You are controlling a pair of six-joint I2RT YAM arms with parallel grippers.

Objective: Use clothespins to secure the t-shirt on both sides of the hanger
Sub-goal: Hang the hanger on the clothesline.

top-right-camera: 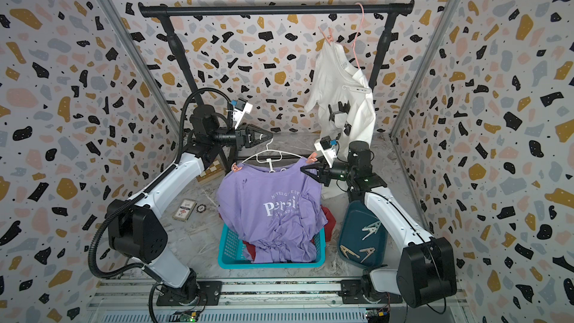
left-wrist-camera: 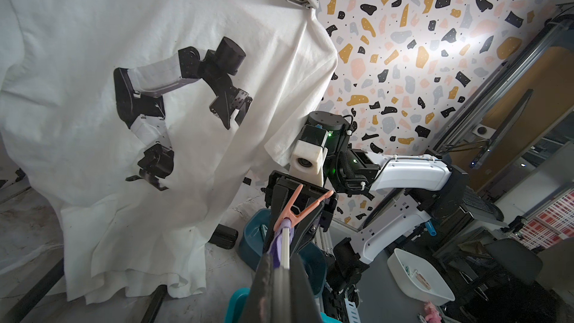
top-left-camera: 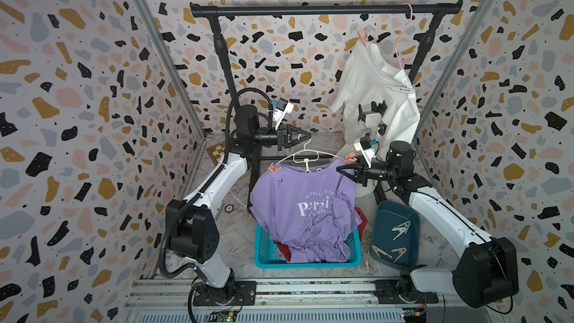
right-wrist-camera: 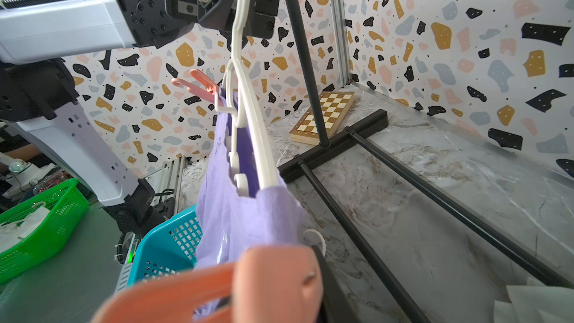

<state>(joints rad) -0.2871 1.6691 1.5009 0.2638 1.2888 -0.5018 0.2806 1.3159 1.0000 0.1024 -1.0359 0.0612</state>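
- Holding the white hanger (right-wrist-camera: pixel 253 119) by its hook, the left gripper (top-left-camera: pixel 306 135) is pinching its fingers narrow on the plastic, and the hanger is hanging in the air above the teal basket (top-left-camera: pixel 264 251).
- The purple t-shirt (top-left-camera: pixel 304 212) is draping from that hanger, with its hem trailing down into the basket.
- A pink clothespin (top-left-camera: pixel 274 167) is biting the shoulder on the left arm's side, so that side is looking finished.
- A peach clothespin (top-left-camera: pixel 350 158) is sitting on the opposite shoulder with its handles sticking up. In the left wrist view it is clamping purple cloth against the hanger arm.
- The right gripper (top-left-camera: pixel 340 171) is hovering just below that peg. Its fingers are looking drawn in, but I cannot tell whether they are fully closed or touching the peg.
- Judging from this, both sides are carrying a peg and the pinning is nearing completion. What is remaining is checking the peach peg's bite and backing the right arm off.
- Spare clothespins (top-left-camera: pixel 401 229) are lying unused in the dark tray (top-left-camera: pixel 385 212) on the bench (top-left-camera: pixel 239 231).
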